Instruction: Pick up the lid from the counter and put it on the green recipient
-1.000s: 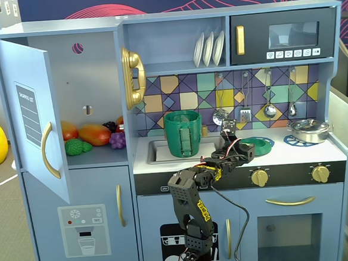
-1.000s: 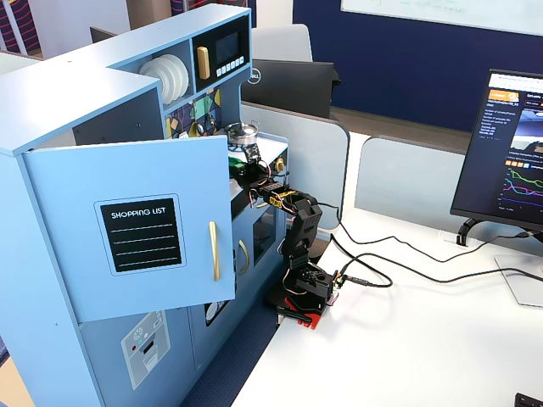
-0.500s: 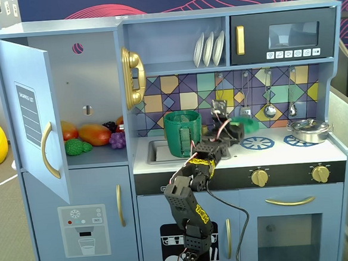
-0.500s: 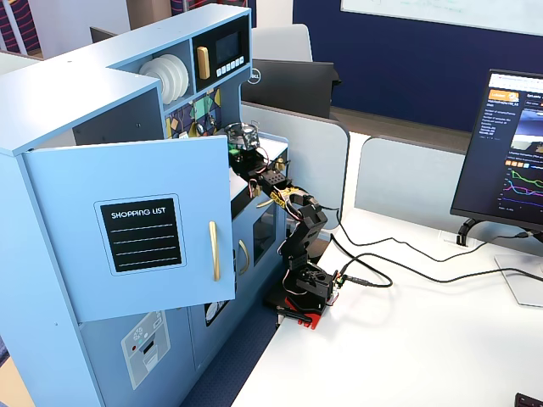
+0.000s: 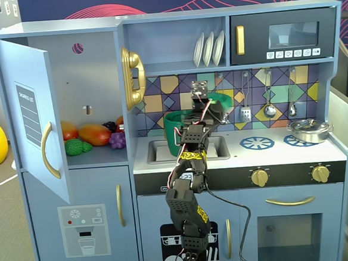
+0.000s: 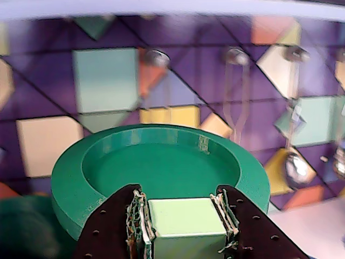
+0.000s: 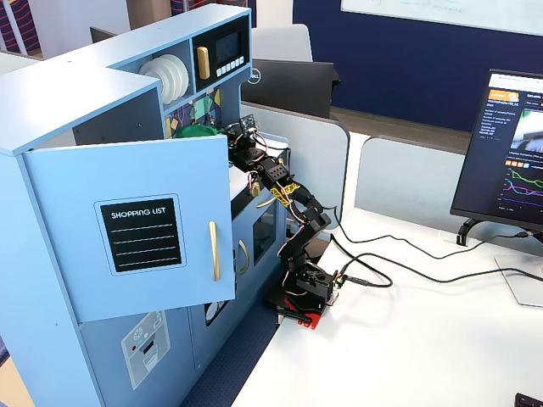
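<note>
Closest to the wrist camera, the tool (image 6: 186, 224) is clamped on the flat round green plastic lid (image 6: 161, 172), its two dark fingers (image 6: 110, 226) rising from the six o'clock edge on either side of a pale green block at the lid's near rim. The lid shows its recessed face with the raised rim around it, held clear of the counter (image 5: 295, 152) and roughly level in front of the tiled wall. At the eight o'clock corner of that view a blurred dark-green mass sits below the lid; what it is cannot be told there.

In a fixed view from the front, the black jointed arm (image 5: 188, 207) climbs from its base at six o'clock, before the toy kitchen's lower doors, up to the tool (image 5: 211, 107). The lid (image 5: 221, 97) hangs in the air just to the three o'clock side of the tall dark-green plastic cylindrical pot (image 5: 177, 133), slightly higher than the pot's open mouth and not resting on it. The pot stands in the sink recess, partly hidden by the arm.

Further back and toward three o'clock, a small shiny silver pan (image 5: 308, 130) rests on the counter, well apart from the tool. In the side fixed view the lid (image 7: 193, 131) peeks out behind the open pale-blue door (image 7: 127, 225).
</note>
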